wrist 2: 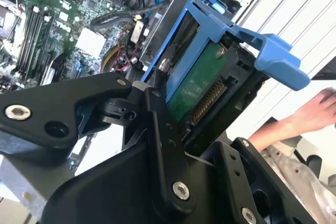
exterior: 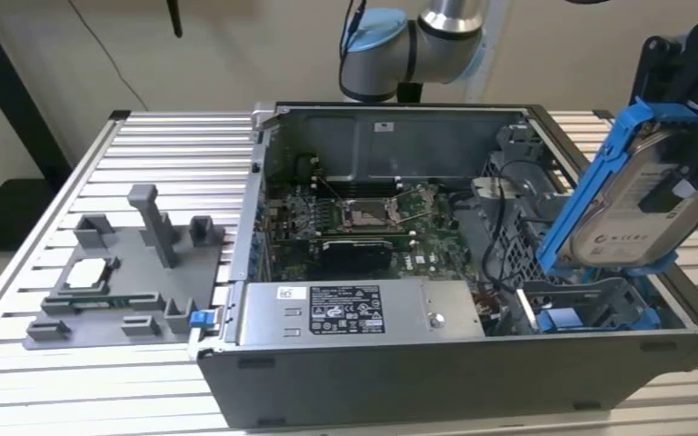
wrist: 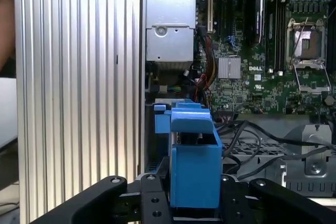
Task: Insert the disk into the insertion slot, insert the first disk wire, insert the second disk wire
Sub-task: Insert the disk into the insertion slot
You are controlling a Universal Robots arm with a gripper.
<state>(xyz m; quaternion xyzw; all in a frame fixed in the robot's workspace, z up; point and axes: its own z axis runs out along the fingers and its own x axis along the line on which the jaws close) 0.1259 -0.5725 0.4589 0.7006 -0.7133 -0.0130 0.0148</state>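
You have the slatted metal table [exterior: 143,154] under everything. Take the exterior view as a clock face: the open PC case [exterior: 446,386] sits on the table from centre to approx. 4 o'clock, and a grey parts fixture [exterior: 131,272] lies beside it at 8 o'clock. Inside the case the green mainboard [exterior: 428,227] is at centre. The silver PSU box [exterior: 349,311] lies at 6 o'clock of it, along the case's near wall.

The disk [exterior: 622,222], in its blue carrier, is at 3 o'clock. It is in the air and tilted, w/ the upper end leaning to approx. 1 o'clock. Its lower end is just above the insertion slot [exterior: 592,292], the grey bay w/ blue tabs in the 4 o'clock corner of the case. Whether they touch, you cannot tell. The disk is not yet inside the slot.

The gripper [wrist: 195,198] holds the disk. In the first wrist view its black jaws press on both sides of the carrier, pinching it btw. them. In the second wrist view a person's hand [wrist 2: 315,111] is seen, well apart from the disk.
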